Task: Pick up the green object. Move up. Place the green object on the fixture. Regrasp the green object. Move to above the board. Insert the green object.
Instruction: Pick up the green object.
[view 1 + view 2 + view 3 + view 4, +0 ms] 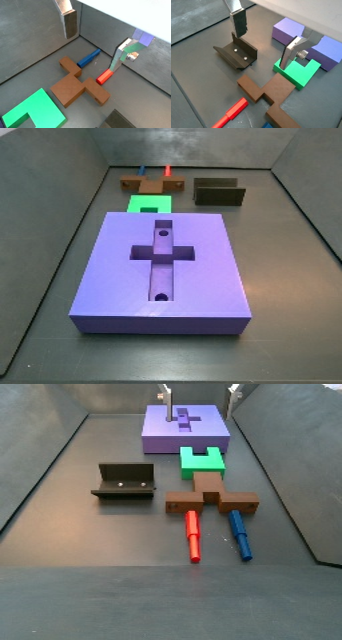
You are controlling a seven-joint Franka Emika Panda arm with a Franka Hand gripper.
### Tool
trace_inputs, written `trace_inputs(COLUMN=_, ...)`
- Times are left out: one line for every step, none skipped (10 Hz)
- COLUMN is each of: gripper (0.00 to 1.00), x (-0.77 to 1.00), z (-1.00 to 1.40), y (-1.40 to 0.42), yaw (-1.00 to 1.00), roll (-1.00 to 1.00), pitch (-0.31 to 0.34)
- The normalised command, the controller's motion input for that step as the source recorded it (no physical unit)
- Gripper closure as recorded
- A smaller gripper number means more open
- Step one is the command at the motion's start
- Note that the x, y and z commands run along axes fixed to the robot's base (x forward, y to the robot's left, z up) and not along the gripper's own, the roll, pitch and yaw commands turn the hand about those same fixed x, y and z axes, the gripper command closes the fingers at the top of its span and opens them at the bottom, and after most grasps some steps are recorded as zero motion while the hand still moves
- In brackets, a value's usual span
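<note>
The green object [203, 459] lies flat on the floor between the purple board [185, 424] and a brown cross piece; it shows in both wrist views [33, 114] [296, 72] and in a side view [151, 203]. The dark fixture [123, 481] stands to one side of it, also seen in a wrist view [236, 54] and a side view [219, 193]. The board [163, 268] has a cross-shaped recess and two round holes. My gripper [266, 39] is open and empty, high above the floor near the green object; it also shows in a wrist view [95, 40]. One of its fingers [293, 54] overlaps the green object in that view.
A brown cross-shaped piece [210, 496] with a red peg [194, 534] and a blue peg [239, 534] lies next to the green object, also in a wrist view [75, 87]. Grey walls enclose the floor on all sides.
</note>
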Motion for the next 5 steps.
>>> trace_inputs(gripper=0.0, x=-0.02, z=-0.03, y=-0.15, yaw=0.03, roll=0.02, pitch=-0.039)
trace_inputs(gripper=0.0, x=0.0, z=-0.09, y=-0.48, yaw=0.04, roll=0.04, pitch=-0.034)
trace_inputs(gripper=0.0, x=0.05, z=-0.25, y=-0.87, yaw=0.0, roll=0.05, pitch=-0.021)
trace_inputs(gripper=0.0, x=0.16, z=-0.31, y=-1.0, yaw=0.0, roll=0.05, pitch=0.0)
trace_inputs(gripper=0.0, x=0.22, z=-0.37, y=-1.0, yaw=0.0, roll=0.04, pitch=0.0)
